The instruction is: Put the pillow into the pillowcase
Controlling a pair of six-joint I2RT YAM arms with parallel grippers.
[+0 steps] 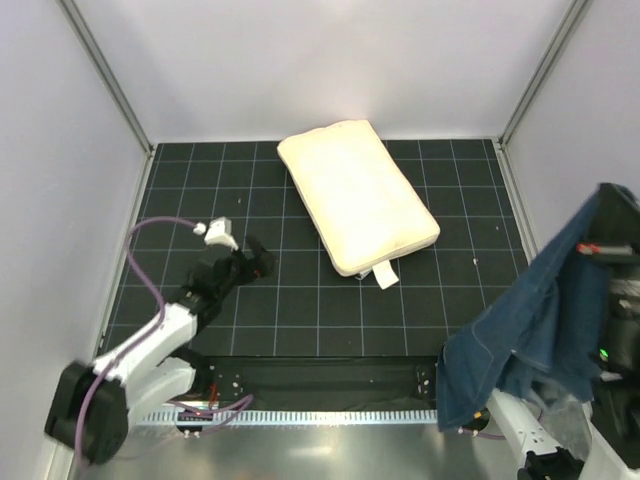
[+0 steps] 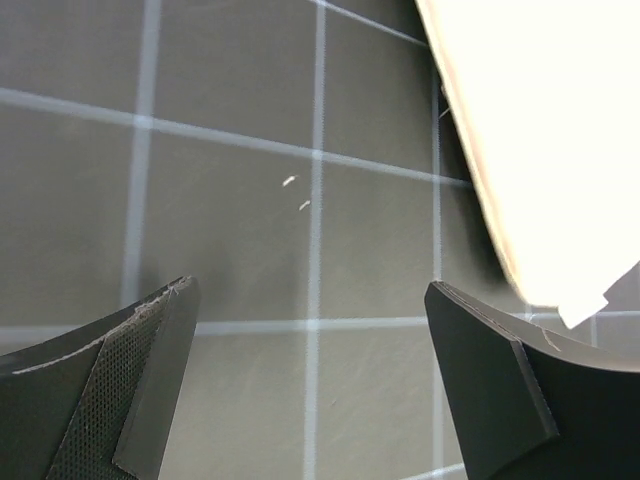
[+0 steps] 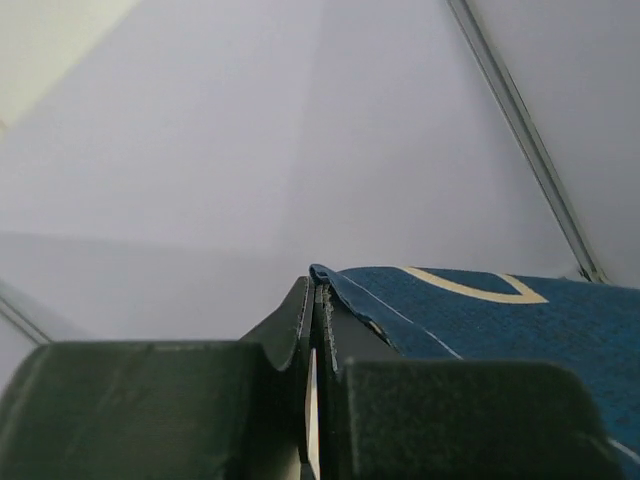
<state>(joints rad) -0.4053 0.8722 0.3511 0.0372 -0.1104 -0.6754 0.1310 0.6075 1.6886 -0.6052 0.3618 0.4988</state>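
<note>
The cream-white pillow (image 1: 357,195) lies diagonally on the black gridded mat at back centre, its small white tag (image 1: 385,276) at the near edge. Its edge also shows at the upper right of the left wrist view (image 2: 540,130). My left gripper (image 1: 262,260) is open and empty, low over the mat, left of the pillow. My right gripper (image 1: 592,247) is raised at the far right, shut on an edge of the navy-blue pillowcase (image 1: 530,330), which hangs down over the right arm. In the right wrist view the fabric (image 3: 480,310) drapes over the closed fingers.
The black gridded mat (image 1: 300,310) covers the table inside pale walls with metal corner posts. A purple cable (image 1: 150,280) loops along the left arm. A metal strip (image 1: 330,440) runs along the near edge between the arm bases.
</note>
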